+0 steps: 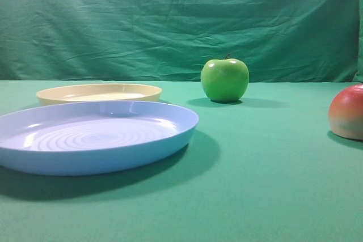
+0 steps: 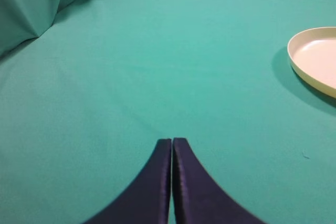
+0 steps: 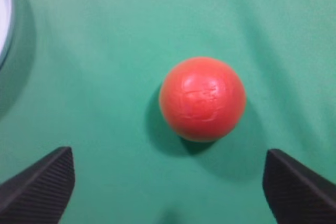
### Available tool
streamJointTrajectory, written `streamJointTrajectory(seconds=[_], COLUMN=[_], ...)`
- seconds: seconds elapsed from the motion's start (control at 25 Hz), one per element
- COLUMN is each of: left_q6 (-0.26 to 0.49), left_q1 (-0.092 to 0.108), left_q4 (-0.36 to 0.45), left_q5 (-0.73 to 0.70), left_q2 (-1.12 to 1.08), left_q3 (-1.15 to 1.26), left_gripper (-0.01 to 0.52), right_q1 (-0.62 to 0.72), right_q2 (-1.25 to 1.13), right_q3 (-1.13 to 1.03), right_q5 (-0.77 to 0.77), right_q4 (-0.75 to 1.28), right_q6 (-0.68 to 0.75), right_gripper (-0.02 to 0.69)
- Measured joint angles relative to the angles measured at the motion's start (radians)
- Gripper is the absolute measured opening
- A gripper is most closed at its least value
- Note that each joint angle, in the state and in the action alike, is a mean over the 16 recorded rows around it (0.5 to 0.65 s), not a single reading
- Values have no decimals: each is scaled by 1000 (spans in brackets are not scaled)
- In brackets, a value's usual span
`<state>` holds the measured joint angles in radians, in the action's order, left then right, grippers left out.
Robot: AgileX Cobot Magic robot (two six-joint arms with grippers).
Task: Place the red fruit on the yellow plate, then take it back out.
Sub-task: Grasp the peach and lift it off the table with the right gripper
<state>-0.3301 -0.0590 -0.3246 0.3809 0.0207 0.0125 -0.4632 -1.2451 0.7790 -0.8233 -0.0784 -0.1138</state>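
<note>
The right gripper (image 3: 168, 182) hangs with jaws wide, empty, above the red fruit (image 3: 202, 98). It should descend centred and close gently; the left gripper (image 2: 172, 182) is clenched, idle.

The left gripper (image 2: 172, 145) ends in two smooth, dark navy-black, curved tapering fingers (image 2: 152, 182), while the right gripper (image 3: 170, 182) shows two black wedge-shaped fingers (image 3: 39, 187) with finely ribbed, textured faces.
</note>
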Motion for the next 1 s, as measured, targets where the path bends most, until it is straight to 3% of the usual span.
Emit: streamJointTrajectory(seconds=[0.2, 0.52, 0.72, 1.0], left_q6=[0, 0, 0, 0], left_q1=[0, 0, 0, 0], left_q4=[0, 0, 0, 0], left_q5=[0, 0, 0, 0], left_q2=[0, 0, 0, 0], left_q3=[0, 0, 0, 0], left_gripper=[0, 0, 0, 0], right_q1=[4, 25, 38, 43], right_q2=[-144, -335, -402, -441], right_q3=[24, 70, 86, 111], right_q5=[69, 124, 148, 149], right_q4=[34, 77, 90, 91], right_q6=[56, 106, 123, 126], right_gripper=[659, 659, 598, 414])
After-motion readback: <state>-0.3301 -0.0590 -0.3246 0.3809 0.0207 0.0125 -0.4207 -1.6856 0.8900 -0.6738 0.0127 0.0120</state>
